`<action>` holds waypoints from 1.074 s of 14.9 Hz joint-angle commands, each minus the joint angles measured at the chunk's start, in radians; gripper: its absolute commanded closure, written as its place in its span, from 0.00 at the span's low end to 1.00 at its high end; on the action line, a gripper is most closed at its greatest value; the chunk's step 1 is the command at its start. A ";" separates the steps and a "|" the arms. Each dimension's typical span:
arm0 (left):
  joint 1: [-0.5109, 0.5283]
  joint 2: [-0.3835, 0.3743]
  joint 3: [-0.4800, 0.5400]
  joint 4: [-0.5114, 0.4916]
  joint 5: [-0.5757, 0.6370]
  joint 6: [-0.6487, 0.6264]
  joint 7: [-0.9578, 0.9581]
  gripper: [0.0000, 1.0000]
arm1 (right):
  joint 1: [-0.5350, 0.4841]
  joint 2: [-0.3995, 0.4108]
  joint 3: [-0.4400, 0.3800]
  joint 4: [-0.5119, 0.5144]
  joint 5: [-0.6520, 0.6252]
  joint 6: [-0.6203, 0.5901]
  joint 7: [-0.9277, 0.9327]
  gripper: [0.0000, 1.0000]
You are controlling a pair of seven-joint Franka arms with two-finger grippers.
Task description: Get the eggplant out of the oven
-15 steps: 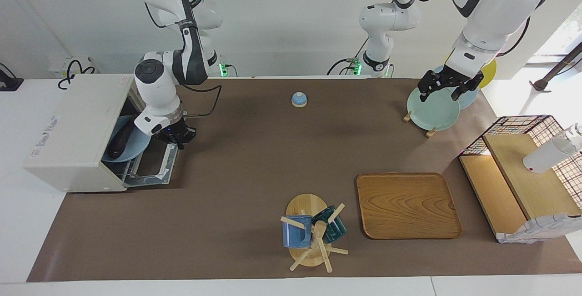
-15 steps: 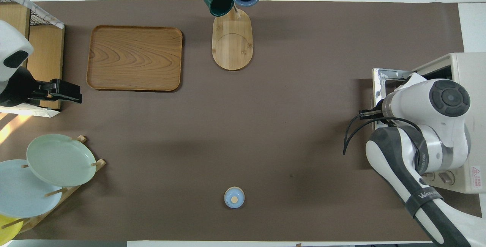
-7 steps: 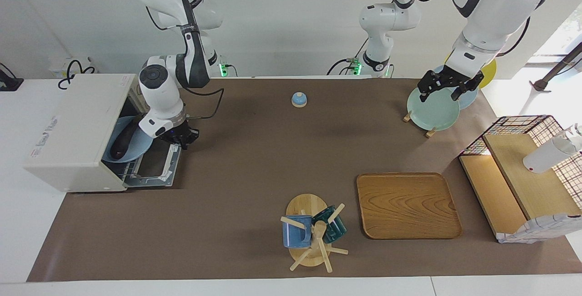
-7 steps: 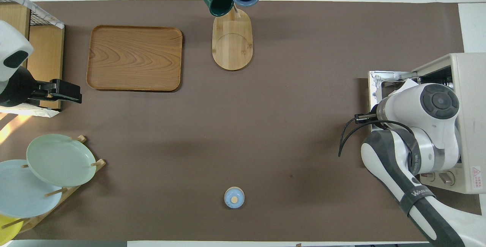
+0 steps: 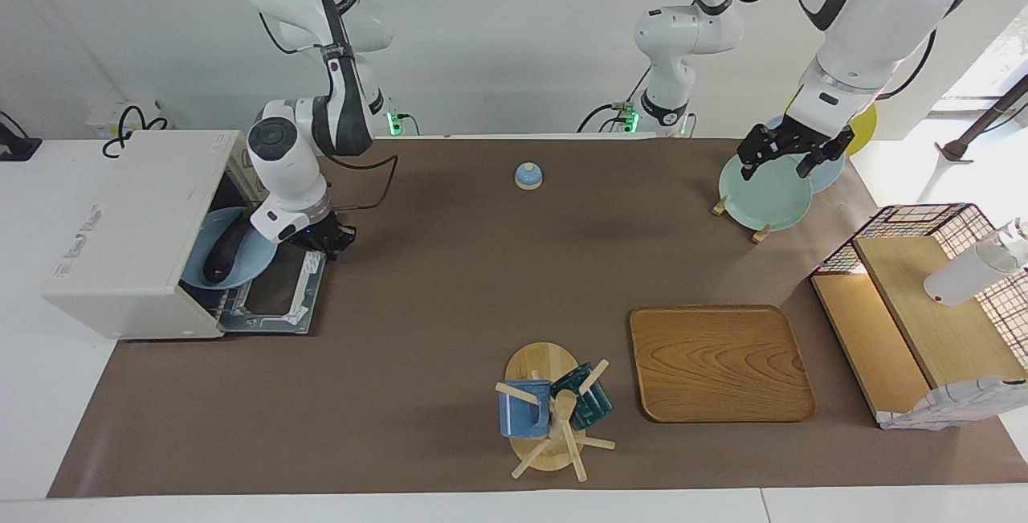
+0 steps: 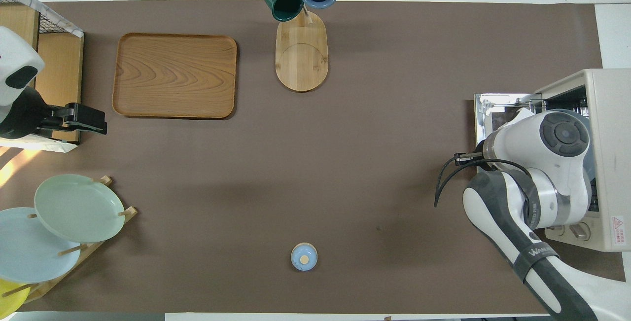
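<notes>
Since 1 second ago the right gripper [image 5: 321, 240] has drawn the oven [image 5: 132, 230] door [image 5: 273, 298] lower, to almost flat; its fingers look closed at the door's top edge, perhaps on the handle. I judge the opening step nearly done, with the eggplant [image 5: 226, 249] still inside on a blue plate [image 5: 241, 270]. Next it must let go and reach in, while the left gripper [image 5: 791, 155], fingers spread, waits over the plate rack [image 5: 759, 232].

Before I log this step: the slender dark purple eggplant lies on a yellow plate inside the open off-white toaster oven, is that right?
Not quite: the plate under the slender dark purple eggplant is light blue, not yellow, as the facing view shows. It does lie inside the open off-white toaster oven.
</notes>
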 commanded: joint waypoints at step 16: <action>0.009 -0.018 -0.003 -0.018 -0.012 -0.004 0.007 0.00 | -0.108 -0.055 -0.012 0.159 -0.165 -0.275 -0.073 0.42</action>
